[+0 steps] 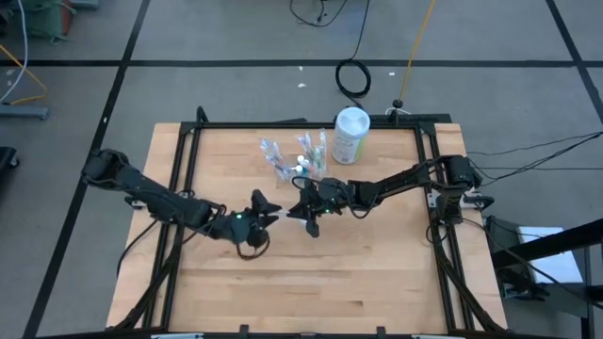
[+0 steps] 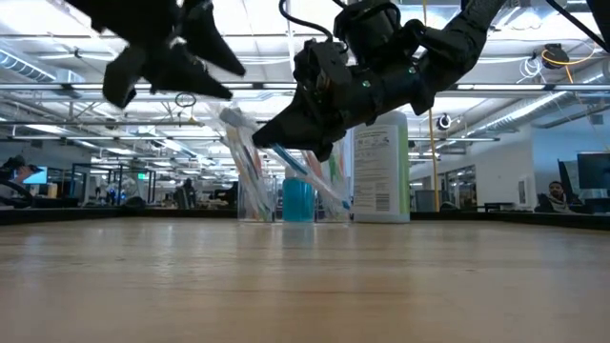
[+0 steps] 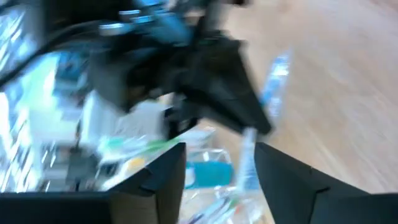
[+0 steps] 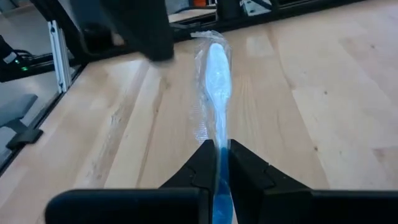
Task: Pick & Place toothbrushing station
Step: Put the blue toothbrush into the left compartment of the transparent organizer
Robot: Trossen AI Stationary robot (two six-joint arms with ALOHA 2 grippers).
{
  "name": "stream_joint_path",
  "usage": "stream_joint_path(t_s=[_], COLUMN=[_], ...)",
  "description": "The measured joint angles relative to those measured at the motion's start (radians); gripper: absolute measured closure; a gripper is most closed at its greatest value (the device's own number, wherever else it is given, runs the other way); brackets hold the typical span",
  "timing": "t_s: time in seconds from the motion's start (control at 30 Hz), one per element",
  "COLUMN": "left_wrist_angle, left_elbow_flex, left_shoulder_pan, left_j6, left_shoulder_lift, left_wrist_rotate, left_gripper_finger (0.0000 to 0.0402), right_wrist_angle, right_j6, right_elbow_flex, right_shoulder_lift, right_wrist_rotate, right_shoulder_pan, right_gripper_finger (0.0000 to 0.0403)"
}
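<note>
Keep your right gripper (image 4: 219,163) pinched on the wrapped blue toothbrush (image 4: 217,74); back your spread left gripper (image 3: 221,168) away before carrying it toward the far clear plastic cup (image 1: 311,169).

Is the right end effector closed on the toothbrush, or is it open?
Closed. In the right wrist view, the right end effector pinches the handle of the wrapped blue toothbrush, which sticks out forward above the table.

On the wooden table (image 1: 377,273) the left gripper (image 1: 267,209) and right gripper (image 1: 303,212) meet near the centre, tips close together, with a pale toothbrush (image 1: 285,214) showing between their jaws. Beyond the right jaws stand clear cups of toothbrushes (image 1: 276,158) and a white-and-green canister (image 1: 350,136)
</note>
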Motion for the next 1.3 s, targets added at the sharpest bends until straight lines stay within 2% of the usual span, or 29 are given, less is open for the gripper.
stream_joint_path(t_s=[0.07, 0.13, 0.37, 0.5, 0.6, 0.73, 0.83, 1.03, 1.17, 1.3], left_wrist_angle=[-0.027, -0.072, -0.168, -0.191, -0.219, -0.184, -0.053, 0.43, 0.656, 0.699], left_elbow_flex=[0.029, 0.062, 0.124, 0.123, 0.109, 0.012, -0.116, -0.331, -0.367, -0.351], left_shoulder_pan=[-0.031, -0.06, -0.108, -0.07, -0.016, 0.1, 0.166, 0.23, 0.243, 0.242], left_j6=[-0.073, -0.123, -0.181, -0.218, -0.335, -0.449, -0.474, -0.45, -0.564, -0.621], left_shoulder_lift=[0.0, -0.001, -0.118, -0.223, -0.33, -0.43, -0.454, -0.431, -0.381, -0.329], left_wrist_rotate=[-0.094, -0.137, -0.093, -0.079, 0.017, 0.278, 0.391, 0.423, 0.439, 0.493], left_gripper_finger=[0.0194, 0.0182, 0.0174, 0.0178, 0.0178, 0.0178, 0.0178, 0.0178, 0.0178, 0.0178], right_wrist_angle=[-0.002, 0.004, -0.109, -0.177, -0.192, -0.162, -0.088, 0.12, 0.233, 0.236], right_j6=[0.0, 0.0, -0.068, -0.175, -0.294, -0.425, -0.463, -0.456, -0.46, -0.457], right_elbow_flex=[0.0, 0.0, 0.0, 0.0, 0.0, 0.0, 0.0, 0.0, 0.001, 0.0], right_shoulder_lift=[0.0, -0.002, -0.094, -0.157, -0.187, -0.203, -0.203, -0.203, -0.204, -0.203], right_wrist_rotate=[0.0, 0.0, 0.008, 0.113, 0.226, 0.322, 0.389, 0.425, 0.421, 0.419], right_shoulder_pan=[0.0, 0.0, 0.012, 0.057, 0.1, 0.153, 0.179, 0.182, 0.175, 0.171], right_gripper_finger=[0.0384, 0.0384, 0.0383, 0.0383, 0.0383, 0.0383, 0.0383, 0.0383, 0.0383, 0.0383])
